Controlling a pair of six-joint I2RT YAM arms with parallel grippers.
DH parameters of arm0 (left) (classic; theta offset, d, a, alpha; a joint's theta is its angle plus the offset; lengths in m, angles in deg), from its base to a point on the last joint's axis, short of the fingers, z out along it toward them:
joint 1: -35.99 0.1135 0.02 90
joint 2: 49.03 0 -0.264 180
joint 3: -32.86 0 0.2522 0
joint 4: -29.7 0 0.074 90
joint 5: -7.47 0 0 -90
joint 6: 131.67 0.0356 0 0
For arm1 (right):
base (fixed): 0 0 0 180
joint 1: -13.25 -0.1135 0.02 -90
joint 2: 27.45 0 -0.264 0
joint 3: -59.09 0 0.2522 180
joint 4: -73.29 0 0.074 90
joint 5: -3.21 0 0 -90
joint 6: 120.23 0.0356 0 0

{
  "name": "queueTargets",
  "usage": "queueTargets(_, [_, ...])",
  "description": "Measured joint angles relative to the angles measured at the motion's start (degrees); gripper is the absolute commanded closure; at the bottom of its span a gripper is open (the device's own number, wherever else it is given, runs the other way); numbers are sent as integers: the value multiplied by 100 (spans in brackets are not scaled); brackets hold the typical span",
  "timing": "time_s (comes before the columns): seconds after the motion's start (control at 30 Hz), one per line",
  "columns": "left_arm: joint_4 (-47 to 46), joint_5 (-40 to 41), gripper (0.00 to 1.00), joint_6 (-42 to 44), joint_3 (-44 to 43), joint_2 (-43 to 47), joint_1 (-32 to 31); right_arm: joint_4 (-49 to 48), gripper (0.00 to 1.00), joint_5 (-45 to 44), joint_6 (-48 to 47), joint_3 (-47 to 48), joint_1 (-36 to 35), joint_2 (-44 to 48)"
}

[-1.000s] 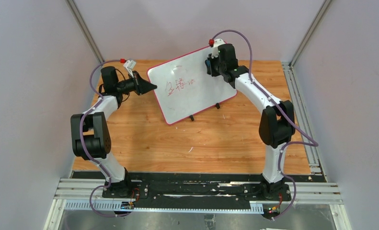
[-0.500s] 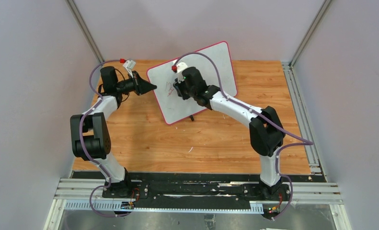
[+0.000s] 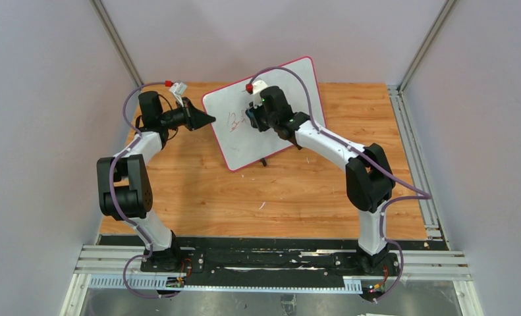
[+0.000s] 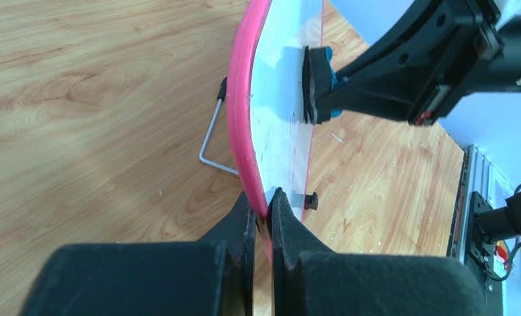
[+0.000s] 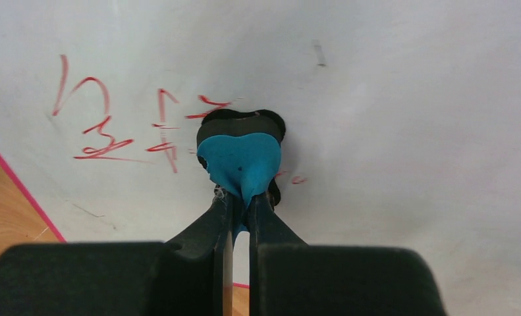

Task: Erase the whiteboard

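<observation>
Blue eraser (image 5: 239, 158) in right gripper (image 5: 241, 197), flat against the whiteboard (image 5: 409, 131)

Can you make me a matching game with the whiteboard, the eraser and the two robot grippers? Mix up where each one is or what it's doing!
Things:
1. whiteboard
2. eraser
3. left gripper
4. right gripper

Places and states:
A. shut on the blue eraser
B. shut on the whiteboard's pink edge
C. pressed on the whiteboard, next to red writing
D. stands tilted on the wooden table

Pairs: 1-D, 2-C, 3-B, 4-A
</observation>
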Motion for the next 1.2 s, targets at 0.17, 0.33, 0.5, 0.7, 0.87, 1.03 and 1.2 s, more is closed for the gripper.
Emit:
queueTargets(0.17, [2, 39, 100, -2, 0, 0, -17, 74, 99, 251, 22, 0, 520, 68])
queueTargets(0.33, [0, 46, 100, -22, 0, 0, -33, 92, 99, 269, 22, -57, 1036, 149])
queueTargets(0.5, [-2, 20, 100, -22, 0, 0, -33, 61, 99, 129, 22, -177, 1241, 216])
queueTargets(0.7, [-2, 7, 100, -22, 0, 0, -33, -39, 99, 129, 120, -251, 1193, 245])
queueTargets(0.87, [24, -17, 100, -20, 0, 0, -15, 28, 99, -129, 160, -170, 929, 212])
queueTargets(1.03, [76, 4, 100, -22, 2, 0, 42, 315, 99, -391, 157, 463, 310, -151])
queueTargets(1.2, [81, 28, 100, -20, 7, 0, 79, 393, 99, -417, 160, 970, -358, -476])
